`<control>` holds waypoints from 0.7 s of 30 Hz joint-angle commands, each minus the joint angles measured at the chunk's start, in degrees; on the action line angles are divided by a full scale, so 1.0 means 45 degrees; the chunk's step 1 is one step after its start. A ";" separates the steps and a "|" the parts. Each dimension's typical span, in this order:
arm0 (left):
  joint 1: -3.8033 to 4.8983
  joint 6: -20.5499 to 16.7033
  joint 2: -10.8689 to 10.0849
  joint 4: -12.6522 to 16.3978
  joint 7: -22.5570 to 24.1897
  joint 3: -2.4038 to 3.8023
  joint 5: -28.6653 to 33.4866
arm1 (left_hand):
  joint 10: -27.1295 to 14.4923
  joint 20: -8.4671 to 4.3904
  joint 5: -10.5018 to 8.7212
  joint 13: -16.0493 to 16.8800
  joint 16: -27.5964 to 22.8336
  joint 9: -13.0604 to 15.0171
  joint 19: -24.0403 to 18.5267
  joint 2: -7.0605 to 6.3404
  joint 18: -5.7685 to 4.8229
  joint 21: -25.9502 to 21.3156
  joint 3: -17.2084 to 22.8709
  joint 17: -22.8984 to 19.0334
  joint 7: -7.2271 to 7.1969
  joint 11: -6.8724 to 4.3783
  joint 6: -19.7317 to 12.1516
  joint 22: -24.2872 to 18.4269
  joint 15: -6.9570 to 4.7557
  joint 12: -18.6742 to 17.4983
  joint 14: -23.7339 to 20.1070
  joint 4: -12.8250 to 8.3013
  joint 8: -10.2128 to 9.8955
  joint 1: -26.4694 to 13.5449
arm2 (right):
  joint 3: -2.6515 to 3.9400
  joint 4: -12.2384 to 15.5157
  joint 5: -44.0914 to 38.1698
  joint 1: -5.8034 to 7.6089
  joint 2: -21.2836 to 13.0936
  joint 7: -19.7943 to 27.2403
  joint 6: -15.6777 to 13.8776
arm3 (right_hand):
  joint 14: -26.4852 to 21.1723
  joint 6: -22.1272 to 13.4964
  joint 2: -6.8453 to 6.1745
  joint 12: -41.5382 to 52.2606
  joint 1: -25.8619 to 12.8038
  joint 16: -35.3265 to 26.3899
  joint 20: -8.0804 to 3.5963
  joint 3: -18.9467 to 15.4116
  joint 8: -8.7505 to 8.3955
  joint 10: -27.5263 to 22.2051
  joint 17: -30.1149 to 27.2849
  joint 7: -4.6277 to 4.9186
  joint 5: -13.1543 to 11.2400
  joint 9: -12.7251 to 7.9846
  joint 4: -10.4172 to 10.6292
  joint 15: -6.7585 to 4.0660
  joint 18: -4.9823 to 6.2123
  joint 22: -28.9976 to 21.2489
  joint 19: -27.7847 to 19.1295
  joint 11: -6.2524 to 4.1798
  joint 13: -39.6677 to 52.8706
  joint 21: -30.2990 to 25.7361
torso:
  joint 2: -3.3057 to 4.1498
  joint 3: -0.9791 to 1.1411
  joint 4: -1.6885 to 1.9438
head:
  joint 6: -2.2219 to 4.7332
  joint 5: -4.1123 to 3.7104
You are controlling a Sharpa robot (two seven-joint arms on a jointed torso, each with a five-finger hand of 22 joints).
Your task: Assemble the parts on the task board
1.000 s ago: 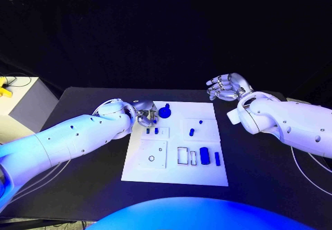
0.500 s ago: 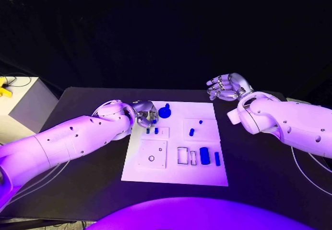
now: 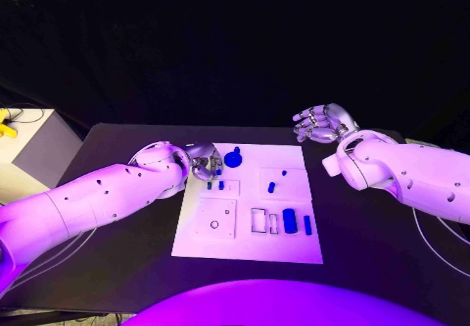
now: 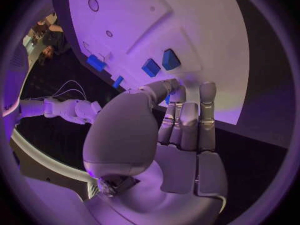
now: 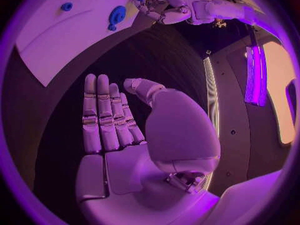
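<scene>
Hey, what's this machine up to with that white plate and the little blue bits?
It is putting small blue parts together on the white task board in the middle of the black table. Its left hand is over the board's far left corner, beside a round blue part, with its fingers partly curled and nothing visibly in its grip. Its right hand is off the board, raised and holding nothing. More blue parts sit nearer on the board.

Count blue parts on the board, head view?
8: round part at the far edge, three by the left robot hand, two mid-right, two near-right. The hand may hide more.
</scene>
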 commanded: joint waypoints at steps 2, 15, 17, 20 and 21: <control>-0.0001 -0.0077 -0.0025 0.0026 -0.0115 0.0047 -0.0057 | -0.0157 -0.0021 0.0064 0.0123 0.0117 -0.0046 -0.0084 -0.0101 0.0073 0.0000 0.0077 0.0117 -0.0038 -0.0010 -0.0219 0.0004 0.0013 0.0274 -0.0008 0.0000 -0.0116 -0.0042 | 0.0004 0.0006 -0.0096 -0.0007 -0.0013 0.0095 0.0129 | 0.0050 -0.0103 0.0039 -0.0062 0.0019 -0.0081 0.0042 -0.0052 0.0049 0.0015 -0.0025 0.0413 0.0037 -0.0022 -0.0037 0.0055 0.0081 -0.0044 0.0071 0.0058 -0.0043 -0.0062 | 0.0000 -0.0002 0.0004 | 0.0000 -0.0011; -0.0001 -0.0137 -0.0068 0.0043 -0.0207 0.0125 -0.0073 | -0.0489 -0.0031 0.0063 0.0313 0.0172 -0.0251 -0.0119 -0.0212 0.0080 -0.0030 0.0171 0.0094 -0.0167 -0.0023 -0.0925 -0.0043 0.0001 0.0779 -0.0044 0.0051 -0.0438 -0.0088 | 0.0004 -0.0011 -0.0282 -0.0030 -0.0032 -0.0029 0.0175 | -0.0025 -0.0159 -0.0003 -0.0114 0.0027 -0.0186 0.0065 -0.0053 0.0061 -0.0076 -0.0072 0.0441 0.0021 -0.0051 -0.0079 0.0094 0.0065 -0.0158 0.0008 0.0094 -0.0171 -0.0140 | -0.0001 0.0002 0.0009 | 0.0000 -0.0021; -0.0001 -0.0147 -0.0107 0.0043 -0.0228 0.0145 -0.0079 | -0.0495 -0.0031 0.0064 0.0316 0.0173 -0.0257 -0.0122 -0.0210 0.0081 -0.0033 0.0176 0.0094 -0.0169 -0.0024 -0.0944 -0.0047 0.0001 0.0792 -0.0045 0.0053 -0.0446 -0.0085 | 0.0004 -0.0015 -0.0351 -0.0036 -0.0039 -0.0070 0.0210 | -0.0019 -0.0158 -0.0006 -0.0113 0.0068 -0.0200 0.0061 -0.0046 0.0074 -0.0073 -0.0080 0.0440 0.0010 -0.0055 -0.0118 0.0089 0.0071 -0.0179 0.0016 0.0092 -0.0199 -0.0144 | -0.0006 0.0004 0.0007 | 0.0000 -0.0019; -0.0001 -0.0180 -0.0180 0.0050 -0.0258 0.0206 -0.0089 | -0.0498 -0.0032 0.0065 0.0318 0.0165 -0.0259 -0.0149 -0.0209 0.0090 -0.0055 0.0178 0.0043 -0.0167 -0.0025 -0.0952 -0.0083 0.0000 0.0797 -0.0071 0.0052 -0.0449 -0.0082 | 0.0004 -0.0033 -0.0612 -0.0043 -0.0053 -0.0132 0.0313 | 0.0114 -0.0037 0.0008 -0.0101 0.0228 -0.0199 0.0021 -0.0065 0.0181 -0.0013 -0.0092 0.0407 -0.0068 -0.0049 -0.0276 0.0037 0.0092 -0.0200 0.0140 0.0064 -0.0303 -0.0077 | -0.0008 0.0004 0.0004 | 0.0000 -0.0017; -0.0001 -0.0233 -0.0226 0.0056 -0.0270 0.0280 -0.0091 | -0.0512 -0.0034 0.0071 0.0322 0.0156 -0.0267 -0.0174 -0.0202 0.0097 -0.0074 0.0194 0.0003 -0.0155 -0.0028 -0.0975 -0.0110 -0.0002 0.0814 -0.0096 0.0044 -0.0456 -0.0062 | 0.0004 -0.0060 -0.0913 -0.0047 -0.0057 -0.0170 0.0435 | 0.0384 0.0105 0.0039 -0.0117 0.0364 -0.0122 -0.0067 -0.0138 0.0272 0.0072 -0.0077 0.0355 -0.0140 -0.0049 -0.0417 -0.0059 0.0114 -0.0120 0.0372 0.0011 -0.0402 0.0103 | -0.0010 0.0002 0.0006 | 0.0000 -0.0025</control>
